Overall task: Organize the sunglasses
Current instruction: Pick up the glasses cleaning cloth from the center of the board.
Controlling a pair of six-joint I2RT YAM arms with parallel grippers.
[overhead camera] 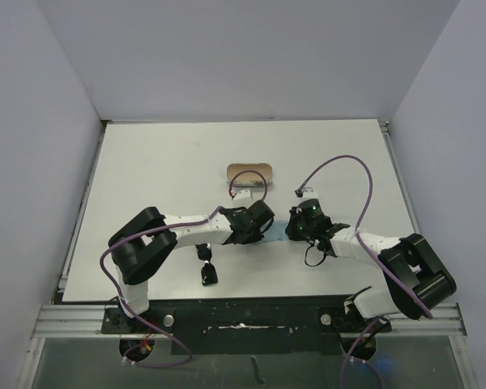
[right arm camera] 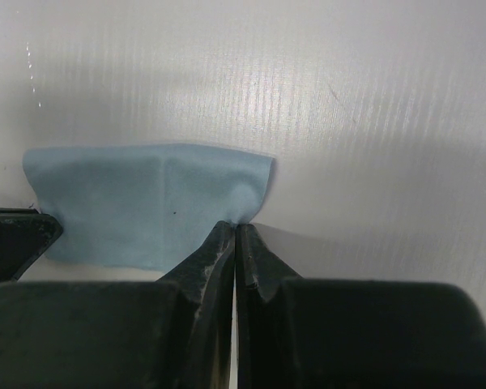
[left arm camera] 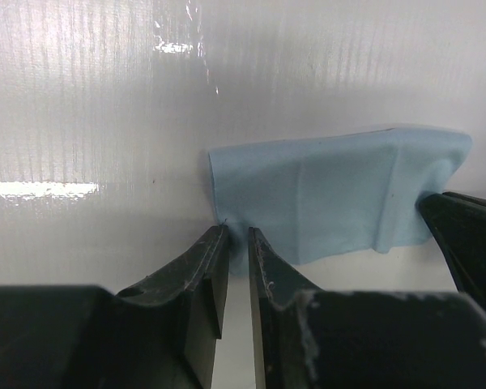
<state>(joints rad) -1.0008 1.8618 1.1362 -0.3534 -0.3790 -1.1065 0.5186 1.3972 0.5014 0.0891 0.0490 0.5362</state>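
Note:
The sunglasses [overhead camera: 208,272] lie black on the white table, near the front edge and under my left forearm. A light blue cloth [left arm camera: 332,194] [right arm camera: 138,203] is stretched between my two grippers at mid-table. My right gripper [right arm camera: 236,225] is shut on one corner of the cloth. My left gripper [left arm camera: 238,231] has its jaws a narrow gap apart, with the opposite corner of the cloth between the tips. In the top view the left gripper [overhead camera: 266,221] and the right gripper [overhead camera: 296,224] face each other, and only a sliver of the cloth [overhead camera: 275,236] shows.
An oval beige case [overhead camera: 249,172] lies open behind the grippers, toward the middle of the table [overhead camera: 162,162]. Grey walls close in the table on three sides. A purple cable [overhead camera: 348,162] loops above the right arm.

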